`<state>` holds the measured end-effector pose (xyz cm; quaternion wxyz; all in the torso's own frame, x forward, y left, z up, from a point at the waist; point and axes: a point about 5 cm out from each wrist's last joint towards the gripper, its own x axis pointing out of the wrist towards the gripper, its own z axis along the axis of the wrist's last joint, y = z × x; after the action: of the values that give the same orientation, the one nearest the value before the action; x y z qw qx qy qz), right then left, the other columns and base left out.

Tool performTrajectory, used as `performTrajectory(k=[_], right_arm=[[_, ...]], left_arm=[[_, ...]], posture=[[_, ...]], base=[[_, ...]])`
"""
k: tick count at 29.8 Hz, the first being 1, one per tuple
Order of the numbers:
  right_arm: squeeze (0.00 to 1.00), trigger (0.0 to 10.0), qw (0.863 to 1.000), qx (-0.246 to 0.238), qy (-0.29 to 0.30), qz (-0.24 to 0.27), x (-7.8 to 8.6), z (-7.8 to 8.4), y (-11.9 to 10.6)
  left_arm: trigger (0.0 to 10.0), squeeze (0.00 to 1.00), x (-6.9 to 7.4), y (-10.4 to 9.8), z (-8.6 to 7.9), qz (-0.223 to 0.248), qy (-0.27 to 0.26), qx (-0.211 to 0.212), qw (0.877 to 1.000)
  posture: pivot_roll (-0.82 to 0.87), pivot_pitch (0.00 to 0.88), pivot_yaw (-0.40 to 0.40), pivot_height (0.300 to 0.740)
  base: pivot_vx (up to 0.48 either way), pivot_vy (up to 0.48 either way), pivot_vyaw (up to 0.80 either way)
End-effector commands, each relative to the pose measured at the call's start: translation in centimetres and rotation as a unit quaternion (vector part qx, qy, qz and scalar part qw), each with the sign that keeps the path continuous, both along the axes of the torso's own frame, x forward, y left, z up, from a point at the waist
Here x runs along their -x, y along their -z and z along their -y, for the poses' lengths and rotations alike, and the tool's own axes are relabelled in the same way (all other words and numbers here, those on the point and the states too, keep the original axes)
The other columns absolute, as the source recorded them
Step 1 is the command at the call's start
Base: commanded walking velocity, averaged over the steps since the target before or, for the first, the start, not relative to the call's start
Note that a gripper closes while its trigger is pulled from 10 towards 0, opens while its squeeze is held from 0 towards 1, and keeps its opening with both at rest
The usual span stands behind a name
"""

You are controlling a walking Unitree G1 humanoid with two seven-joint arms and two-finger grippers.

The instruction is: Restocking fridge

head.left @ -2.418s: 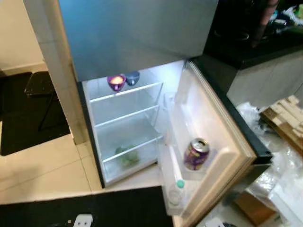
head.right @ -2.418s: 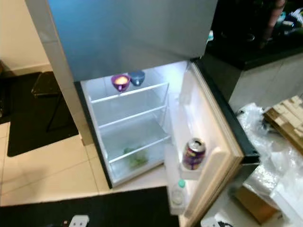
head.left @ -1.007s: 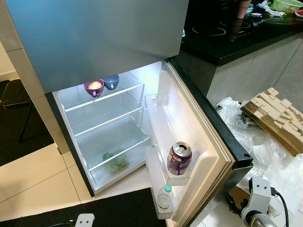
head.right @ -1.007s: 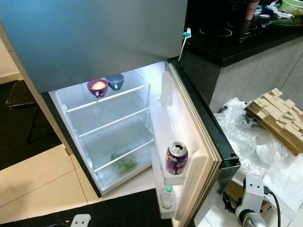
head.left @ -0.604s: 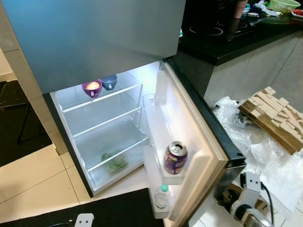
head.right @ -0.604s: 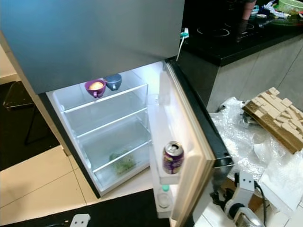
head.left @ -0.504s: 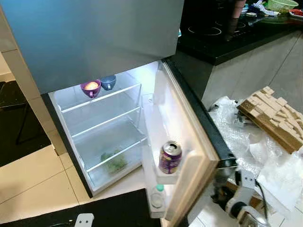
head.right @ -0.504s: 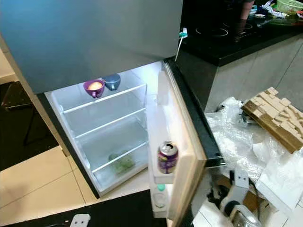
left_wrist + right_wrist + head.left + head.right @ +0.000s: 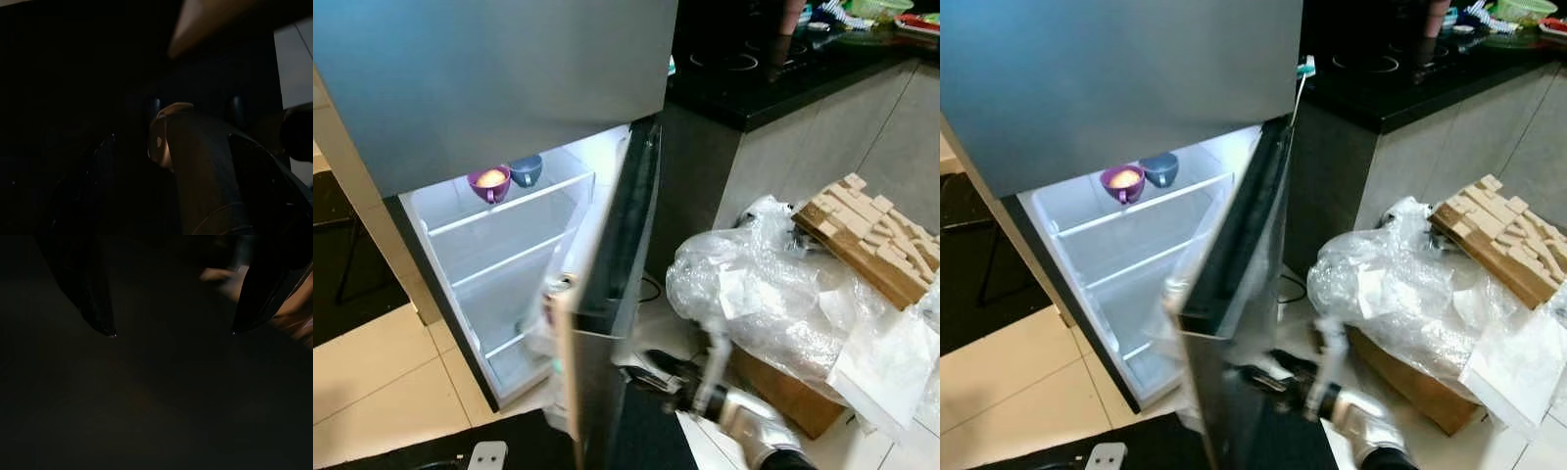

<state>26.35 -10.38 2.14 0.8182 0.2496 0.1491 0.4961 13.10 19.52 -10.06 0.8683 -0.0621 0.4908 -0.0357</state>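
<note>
The right gripper (image 9: 646, 377), fingers spread, presses low against the outer face of the half-closed fridge door (image 9: 607, 294), apparently to shut it with the can (image 9: 558, 286) shelved inside.

No lettering, brand or number can be read anywhere. The purple drink can (image 9: 555, 290) on the inner rack of the half-closed grey fridge door (image 9: 607, 294) probably carries print, but it is blurred and nearly hidden by the door's edge.
</note>
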Motion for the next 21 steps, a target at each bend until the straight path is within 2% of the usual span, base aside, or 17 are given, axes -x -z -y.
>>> performTrajectory(k=[1,3,6,9,10,12,13,17,18,19,21], right_arm=[[0.00,10.0,0.999,0.025,0.038,-0.005,-0.4,1.9,0.3],[0.00,10.0,0.998,0.034,0.052,-0.008,-0.5,2.3,0.5],[0.00,10.0,0.986,0.109,0.122,-0.036,-0.3,4.7,2.0],[0.00,10.0,0.956,0.202,0.195,-0.082,0.8,7.4,3.9],[0.00,10.0,0.956,0.202,0.195,-0.082,0.8,7.4,3.9],[0.00,10.0,0.933,0.260,0.223,-0.111,2.0,8.8,5.1],[0.00,10.0,0.933,0.260,0.223,-0.111,2.0,8.8,5.1],[0.00,10.0,0.886,0.341,0.264,-0.166,4.6,10.8,7.3],[0.00,10.0,0.886,0.341,0.264,-0.166,4.6,10.8,7.3],[0.00,10.0,0.862,0.370,0.282,-0.201,6.2,11.5,8.4],[0.00,10.0,0.840,0.399,0.287,-0.227,7.7,12.0,9.3]], left_arm=[[10.0,0.00,0.8,0.2,-0.3,-0.013,0.000,-0.005,1.000],[10.0,0.00,0.8,0.2,-0.3,-0.014,0.001,-0.005,1.000],[10.0,0.00,0.9,0.3,-0.3,-0.016,0.002,-0.006,1.000],[10.0,0.00,1.0,0.3,-0.2,-0.017,0.002,-0.005,1.000],[10.0,0.00,1.0,0.3,-0.2,-0.017,0.002,-0.005,1.000],[10.0,0.00,1.0,0.3,-0.1,-0.017,0.003,-0.004,1.000],[10.0,0.00,1.0,0.3,-0.1,-0.017,0.003,-0.004,1.000],[10.0,0.00,0.9,0.3,-0.1,-0.017,0.004,-0.004,1.000],[10.0,0.00,0.9,0.3,-0.1,-0.017,0.004,-0.004,1.000],[10.0,0.00,0.9,0.3,-0.1,-0.017,0.005,-0.005,1.000],[10.0,0.00,0.9,0.3,-0.1,-0.018,0.007,-0.005,1.000]], posture=[[0.06,0.000,-0.016,0.740],[0.06,0.000,-0.016,0.740],[0.06,0.000,-0.017,0.740],[0.06,0.000,-0.018,0.740],[0.06,0.000,-0.018,0.740],[0.06,0.000,-0.020,0.740],[0.06,0.000,-0.020,0.740],[0.07,0.000,-0.018,0.740],[0.07,0.000,-0.018,0.740],[0.06,0.000,-0.017,0.740],[0.06,0.000,-0.017,0.740]], base=[[0.000,0.000,0.00],[0.000,0.000,0.00],[0.000,0.000,0.00],[0.000,0.000,0.00],[0.000,0.000,0.00],[0.000,0.000,0.00],[0.000,0.000,0.00],[0.000,0.000,0.00],[0.000,0.000,0.00],[0.000,0.000,0.00],[0.000,0.000,0.00]])
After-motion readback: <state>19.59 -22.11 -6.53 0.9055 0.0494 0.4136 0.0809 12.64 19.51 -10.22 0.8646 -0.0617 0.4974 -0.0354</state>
